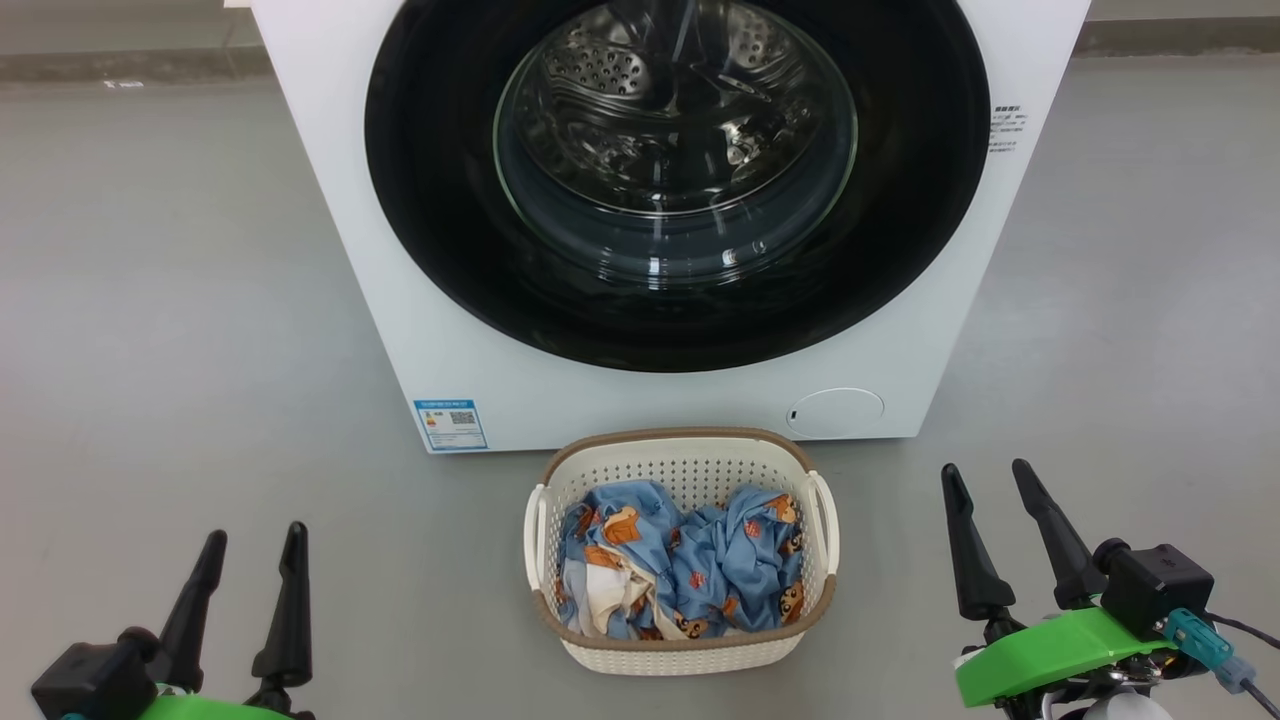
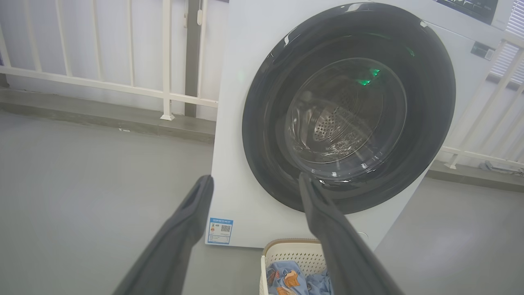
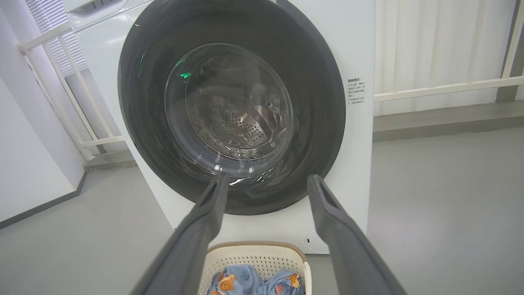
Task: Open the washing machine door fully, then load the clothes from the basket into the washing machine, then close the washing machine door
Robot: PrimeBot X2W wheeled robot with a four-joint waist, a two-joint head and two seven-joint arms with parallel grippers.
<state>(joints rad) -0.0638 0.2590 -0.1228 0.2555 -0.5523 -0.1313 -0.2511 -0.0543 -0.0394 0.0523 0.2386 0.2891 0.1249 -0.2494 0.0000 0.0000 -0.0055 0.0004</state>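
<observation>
The washing machine door (image 1: 677, 180) sits shut on the white washing machine (image 1: 600, 400), steel drum visible through its glass. Just in front, on the grey floor (image 1: 180, 350), the basket (image 1: 690, 437) holds the bear-print clothes (image 1: 680, 570). It lies between the left gripper (image 1: 255, 535) and right gripper (image 1: 986, 468), apart from both; each gripper's fingers are spread and hold nothing

Left tool (image 1: 253, 537) and right tool (image 1: 988, 478) rest low at either side, fingers spread, holding nothing.
</observation>
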